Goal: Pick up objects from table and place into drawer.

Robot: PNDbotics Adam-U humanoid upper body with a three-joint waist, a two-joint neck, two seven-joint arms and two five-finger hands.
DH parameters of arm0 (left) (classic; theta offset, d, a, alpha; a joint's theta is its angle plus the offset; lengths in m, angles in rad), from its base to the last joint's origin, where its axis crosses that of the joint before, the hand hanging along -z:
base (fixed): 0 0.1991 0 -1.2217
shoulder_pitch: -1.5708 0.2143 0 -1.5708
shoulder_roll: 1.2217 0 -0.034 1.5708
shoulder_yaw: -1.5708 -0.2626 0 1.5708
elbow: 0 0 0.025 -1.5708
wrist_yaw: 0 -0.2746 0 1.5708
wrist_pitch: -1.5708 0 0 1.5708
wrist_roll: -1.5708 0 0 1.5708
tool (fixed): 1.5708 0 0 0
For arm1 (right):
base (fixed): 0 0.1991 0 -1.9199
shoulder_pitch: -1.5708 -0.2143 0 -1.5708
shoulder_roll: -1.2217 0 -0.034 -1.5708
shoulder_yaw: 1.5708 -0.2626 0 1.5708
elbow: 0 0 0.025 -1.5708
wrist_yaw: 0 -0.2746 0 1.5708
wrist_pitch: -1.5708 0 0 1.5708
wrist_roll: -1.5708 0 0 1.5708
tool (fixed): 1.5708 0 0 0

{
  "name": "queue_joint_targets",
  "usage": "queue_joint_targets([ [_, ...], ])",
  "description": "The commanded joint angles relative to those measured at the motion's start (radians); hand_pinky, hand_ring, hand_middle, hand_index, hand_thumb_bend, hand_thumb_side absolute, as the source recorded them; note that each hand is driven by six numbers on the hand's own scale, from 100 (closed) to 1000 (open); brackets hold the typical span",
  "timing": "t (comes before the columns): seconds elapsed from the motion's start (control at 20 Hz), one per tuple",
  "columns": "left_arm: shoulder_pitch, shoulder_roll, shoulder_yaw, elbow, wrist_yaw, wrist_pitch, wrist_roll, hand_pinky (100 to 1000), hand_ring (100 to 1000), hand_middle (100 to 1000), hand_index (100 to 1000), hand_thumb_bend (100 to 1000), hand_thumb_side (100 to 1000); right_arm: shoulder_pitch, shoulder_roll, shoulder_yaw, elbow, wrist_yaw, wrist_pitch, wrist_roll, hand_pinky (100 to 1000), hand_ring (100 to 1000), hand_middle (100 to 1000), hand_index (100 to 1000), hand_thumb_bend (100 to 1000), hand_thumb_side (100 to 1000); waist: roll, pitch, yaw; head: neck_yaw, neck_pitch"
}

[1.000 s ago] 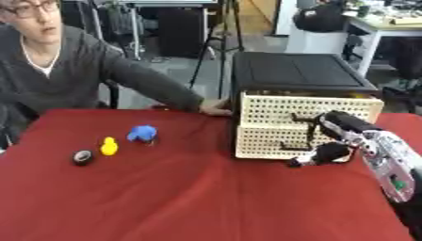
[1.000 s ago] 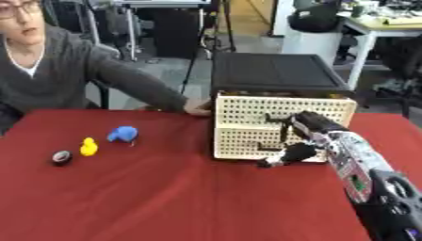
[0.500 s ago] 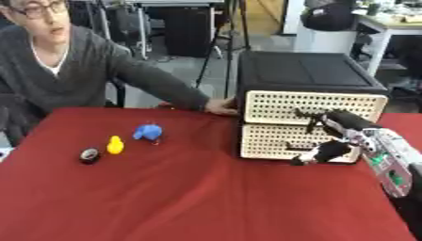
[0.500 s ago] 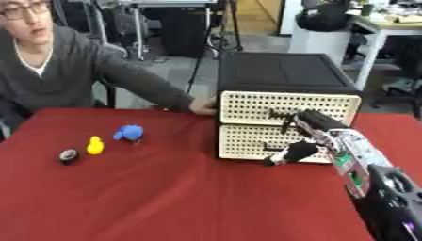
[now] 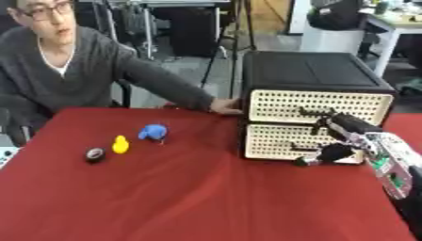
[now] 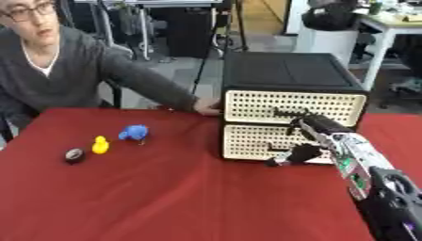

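Observation:
A black cabinet (image 5: 317,75) with two cream perforated drawers, upper (image 5: 362,104) and lower (image 5: 268,141), both closed, stands at the table's back right. My right hand (image 5: 349,129) is spread open against the drawer fronts: its fingers (image 5: 312,113) reach the upper drawer's middle and its thumb (image 5: 315,159) lies low on the lower drawer. On the red cloth to the left lie a blue object (image 5: 152,132), a small yellow duck (image 5: 120,144) and a dark round object (image 5: 95,154). My left hand shows in no view.
A person sits behind the table's far left edge; their hand (image 5: 223,106) rests against the cabinet's left side. The red table (image 5: 190,197) stretches wide in front of the cabinet and the three small objects.
The whole picture has shifted slightly, so the camera moved. My right hand stays at the drawer fronts in nearly the same pose. The upper drawer, slightly open before, is now closed.

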Motion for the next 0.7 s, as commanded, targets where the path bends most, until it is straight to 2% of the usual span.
queue_joint_targets([
  [0.05, -0.002, 0.021, 0.019, -0.008, -0.003, 0.002, -0.003, 370, 399, 491, 788, 100, 702, 0.003, -0.042, -0.003, -0.068, -0.021, -0.012, -0.005, 126, 100, 100, 672, 909, 640, -0.004, -0.010, -0.004, -0.002, 0.000],
  [0.3, 0.019, 0.029, 0.033, -0.012, -0.014, 0.004, -0.003, 369, 397, 491, 787, 100, 708, 0.081, -0.079, 0.001, -0.238, -0.135, -0.020, 0.000, 144, 100, 100, 624, 952, 641, -0.023, -0.013, -0.015, 0.000, 0.007],
  [0.5, 0.041, 0.031, 0.044, -0.015, -0.024, 0.008, -0.003, 368, 396, 490, 787, 100, 718, 0.155, -0.094, -0.008, -0.377, -0.239, -0.013, -0.010, 170, 100, 100, 601, 932, 661, -0.036, -0.018, -0.026, 0.002, 0.015],
  [0.7, 0.060, 0.028, 0.052, -0.019, -0.027, 0.008, -0.005, 368, 395, 488, 786, 100, 721, 0.242, -0.098, -0.029, -0.474, -0.343, -0.013, -0.044, 182, 100, 100, 585, 906, 676, -0.043, -0.022, -0.031, 0.008, 0.018],
])
